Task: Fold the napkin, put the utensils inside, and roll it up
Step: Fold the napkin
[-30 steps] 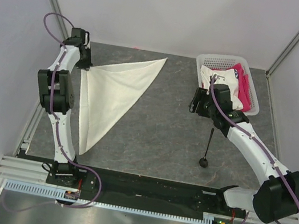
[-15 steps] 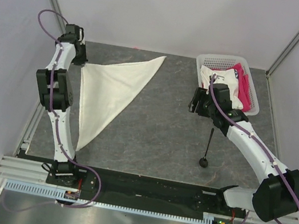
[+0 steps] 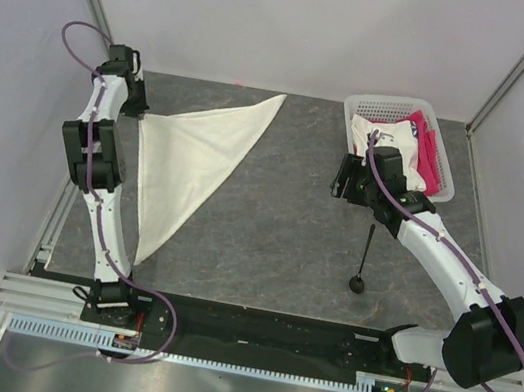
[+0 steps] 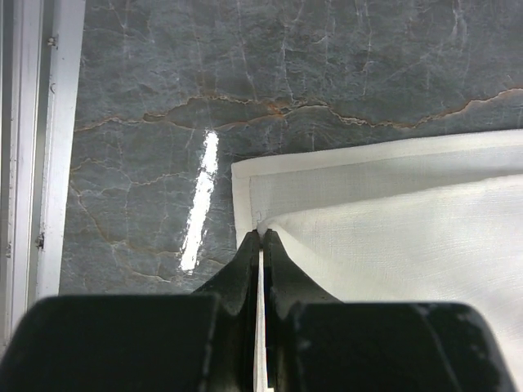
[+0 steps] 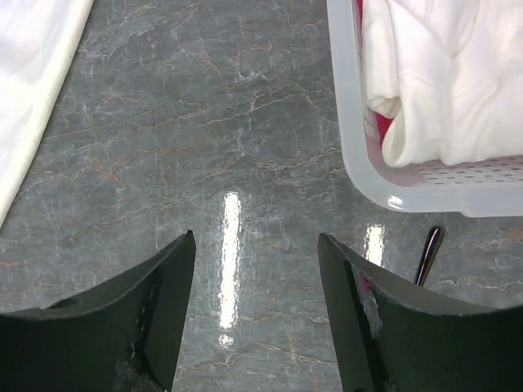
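The cream-white napkin (image 3: 192,158) lies folded into a triangle on the grey table, its points at the far middle, far left and near left. My left gripper (image 3: 140,114) is shut on the napkin's far-left corner; the left wrist view shows the cloth (image 4: 392,212) pinched between the closed fingers (image 4: 261,238). The black spoon (image 3: 364,260) lies on the table to the right, bowl toward me. My right gripper (image 3: 343,180) is open and empty, hovering just beyond the spoon's handle tip (image 5: 428,253) beside the basket.
A white plastic basket (image 3: 440,192) at the far right holds a white garment (image 3: 384,136) and a pink cloth (image 3: 430,155); its wall (image 5: 347,122) is close to my right gripper. A metal rail (image 4: 37,147) runs along the table's left edge.
My left gripper has moved farther left and back with the napkin's corner, dragging the whole napkin a little to the left. The right arm and spoon have not moved.
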`<control>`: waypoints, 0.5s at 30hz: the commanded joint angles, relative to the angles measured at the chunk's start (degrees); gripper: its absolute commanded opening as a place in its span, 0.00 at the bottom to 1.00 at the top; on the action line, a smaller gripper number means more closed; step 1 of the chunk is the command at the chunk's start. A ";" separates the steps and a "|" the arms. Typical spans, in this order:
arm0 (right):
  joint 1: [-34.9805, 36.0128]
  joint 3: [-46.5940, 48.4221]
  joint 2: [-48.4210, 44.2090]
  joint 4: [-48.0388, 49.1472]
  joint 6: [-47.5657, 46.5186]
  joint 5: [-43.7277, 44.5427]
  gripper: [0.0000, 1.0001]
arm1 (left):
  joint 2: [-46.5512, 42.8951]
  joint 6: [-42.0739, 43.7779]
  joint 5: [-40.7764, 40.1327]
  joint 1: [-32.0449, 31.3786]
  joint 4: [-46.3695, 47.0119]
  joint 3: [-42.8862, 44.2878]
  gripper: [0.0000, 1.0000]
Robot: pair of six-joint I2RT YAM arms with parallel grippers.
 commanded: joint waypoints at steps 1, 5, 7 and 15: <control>-0.24 0.53 -0.91 0.15 0.58 0.38 0.70 | 0.40 1.47 1.04 1.05 0.11 2.32 0.02; -0.24 0.70 -0.38 0.33 0.67 -0.06 0.70 | 0.84 1.55 0.43 1.22 0.11 2.59 0.02; -0.32 0.88 -0.38 0.15 0.67 -0.07 0.70 | 1.10 1.64 -0.09 1.40 -0.06 2.41 0.02; -0.24 0.61 0.85 0.24 0.58 -0.50 0.70 | 1.02 1.11 -2.55 1.93 -0.33 2.59 0.26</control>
